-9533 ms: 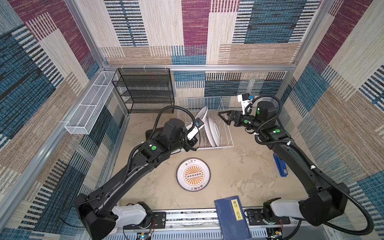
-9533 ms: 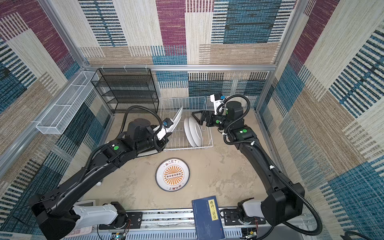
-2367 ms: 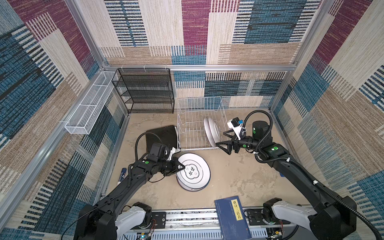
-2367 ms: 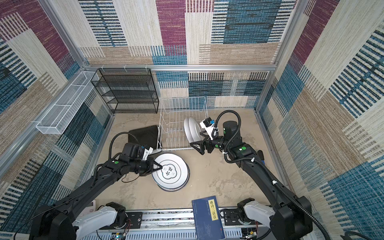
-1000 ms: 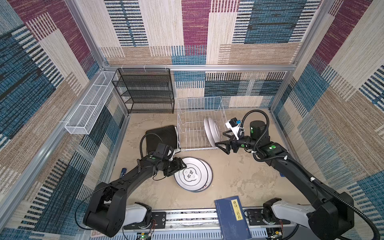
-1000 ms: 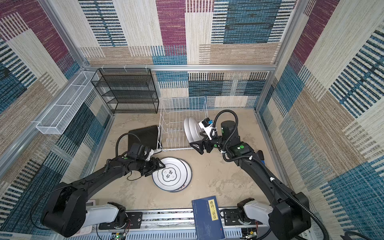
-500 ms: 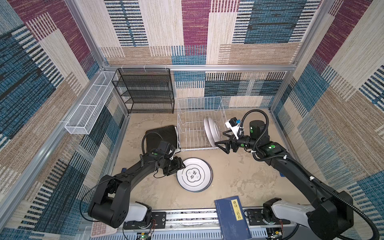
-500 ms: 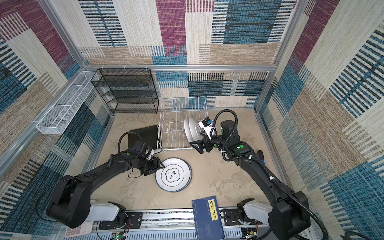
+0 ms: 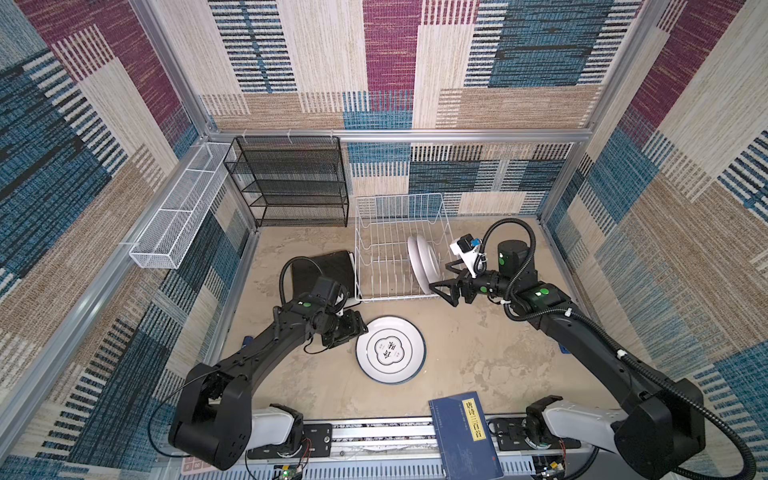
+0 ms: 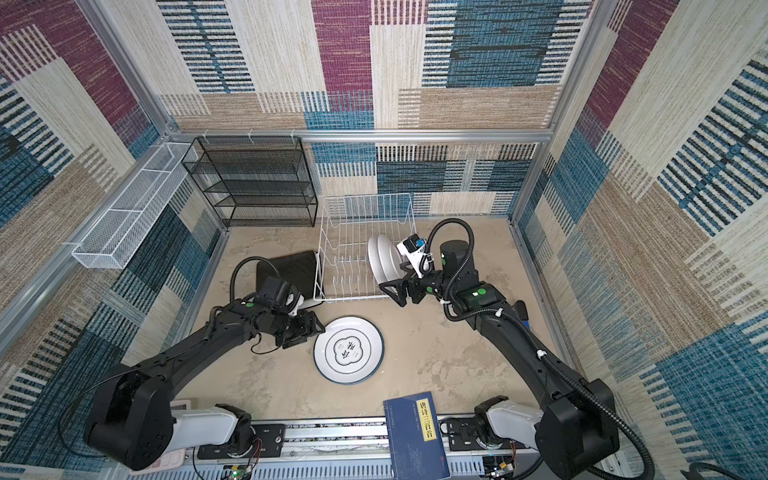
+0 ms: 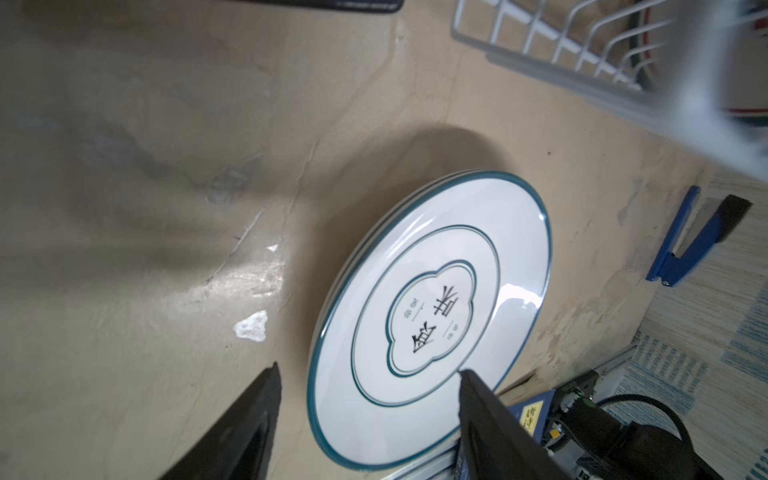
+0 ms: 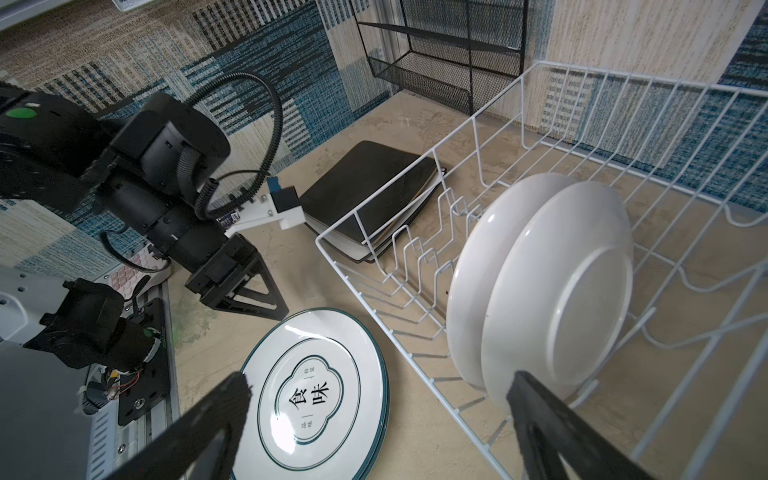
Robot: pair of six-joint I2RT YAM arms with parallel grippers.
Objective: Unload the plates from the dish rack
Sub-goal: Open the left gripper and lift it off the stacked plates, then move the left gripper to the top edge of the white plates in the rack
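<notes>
Standing upright at the right end of the dish rack, two round white plates lean together, with the right gripper at the rack's near right corner, jaws spread wide and empty. Left gripper hangs low, jaws apart, holding nothing, just left of the stacked round plates lying flat on the table. Black notebook lies flat, left of the rack.
</notes>
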